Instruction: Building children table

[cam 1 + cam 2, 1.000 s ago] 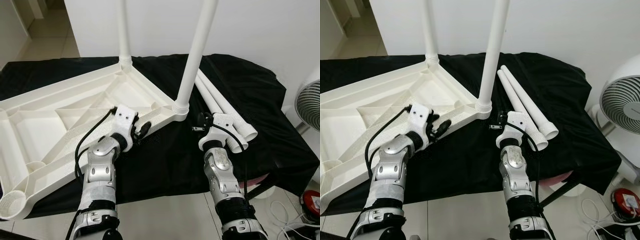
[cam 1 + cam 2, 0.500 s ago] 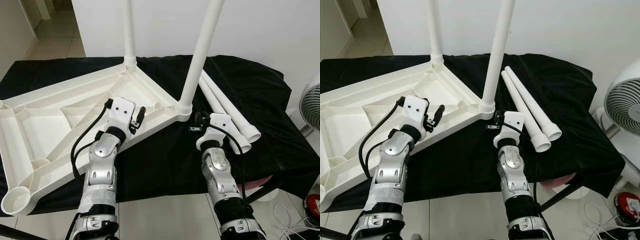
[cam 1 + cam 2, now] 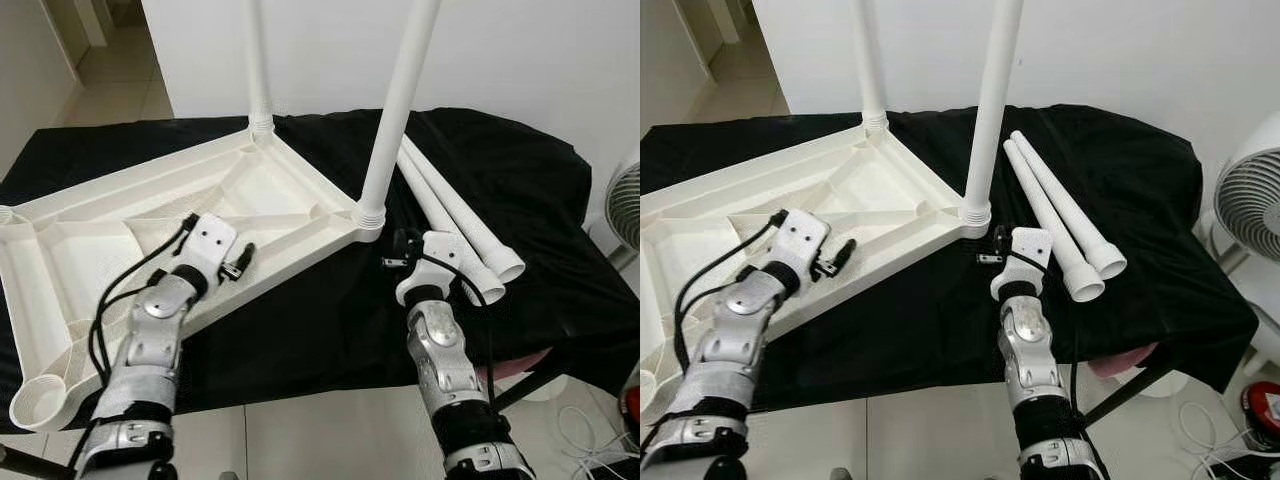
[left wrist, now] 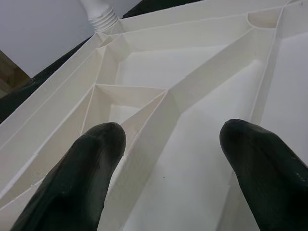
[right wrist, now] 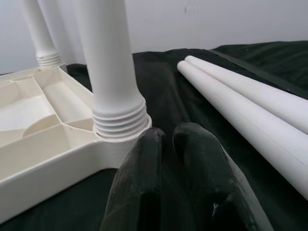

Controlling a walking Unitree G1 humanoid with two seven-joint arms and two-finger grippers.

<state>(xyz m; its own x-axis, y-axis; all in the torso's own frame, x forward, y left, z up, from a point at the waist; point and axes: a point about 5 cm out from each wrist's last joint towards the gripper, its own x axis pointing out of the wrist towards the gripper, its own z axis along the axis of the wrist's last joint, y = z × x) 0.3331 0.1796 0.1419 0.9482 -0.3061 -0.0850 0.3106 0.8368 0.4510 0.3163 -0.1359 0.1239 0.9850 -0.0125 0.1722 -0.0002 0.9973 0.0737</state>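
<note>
While the left gripper (image 4: 168, 159) hangs over the ribbed underside of the tabletop (image 3: 120, 225), its jaws stand wide apart with nothing between them, one black finger (image 4: 72, 178) above a diagonal rib; the right gripper (image 5: 166, 144) has its jaws pressed together on nothing, tips just beside the threaded collar of the near leg (image 3: 392, 110), over the black cloth (image 3: 300, 320).

Moulded in white plastic, the tabletop lies upside down on the cloth-covered surface; its underside is a frame of raised ribs that cut it into triangular and four-sided cells, with a thick outer rim and round sockets at the corners; one open socket (image 3: 38, 405) shows at the near left corner, past the edge of the surface. Two legs stand upright in corner sockets: the near leg at the right corner and the far leg (image 3: 259, 60) at the back corner, each a smooth white tube ending in a ringed collar where it meets the socket.

Two loose legs (image 3: 455, 215) lie side by side on the cloth to the right of the tabletop, touching along their length, their wider open ends towards the robot; the right gripper is near those ends.

A fan (image 3: 1250, 215) stands on the right beyond the surface.
</note>
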